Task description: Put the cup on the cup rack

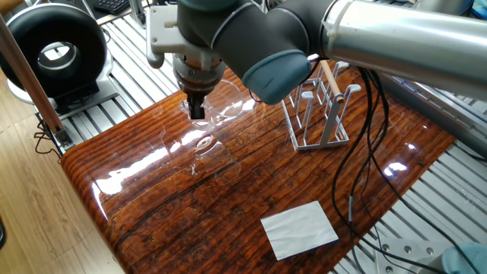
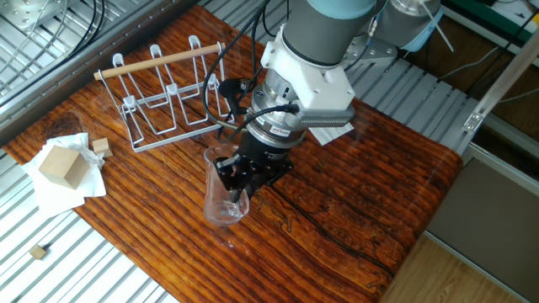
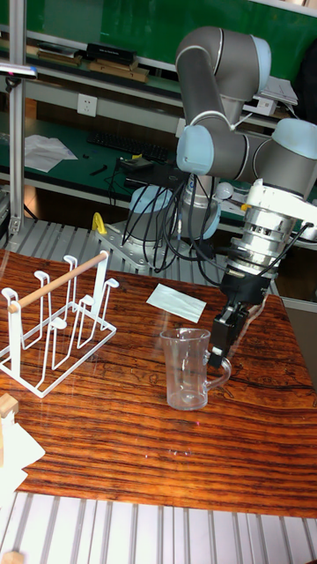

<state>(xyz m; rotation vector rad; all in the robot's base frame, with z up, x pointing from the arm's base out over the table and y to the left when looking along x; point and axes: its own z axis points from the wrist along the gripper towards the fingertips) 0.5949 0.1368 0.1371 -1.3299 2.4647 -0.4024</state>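
The cup (image 3: 187,368) is a clear glass tumbler with a side handle, held nearly upright above the middle of the wooden table. My gripper (image 3: 217,351) is shut on its handle side, coming down from the right. The other fixed view shows the cup (image 2: 222,190) low over the tabletop under the gripper (image 2: 237,180). In one fixed view the cup (image 1: 223,107) is a faint outline beside the gripper (image 1: 197,112). The cup rack (image 2: 164,91), white wire with a wooden rod, stands empty a little way off (image 3: 56,322) (image 1: 323,108).
A white sheet (image 1: 299,227) lies near the table's edge. A wooden block (image 2: 62,165) rests on white paper beside the rack, with a small cube (image 2: 101,146) next to it. Black cables (image 1: 358,152) hang from the arm past the rack. A black round device (image 1: 53,47) sits off the table.
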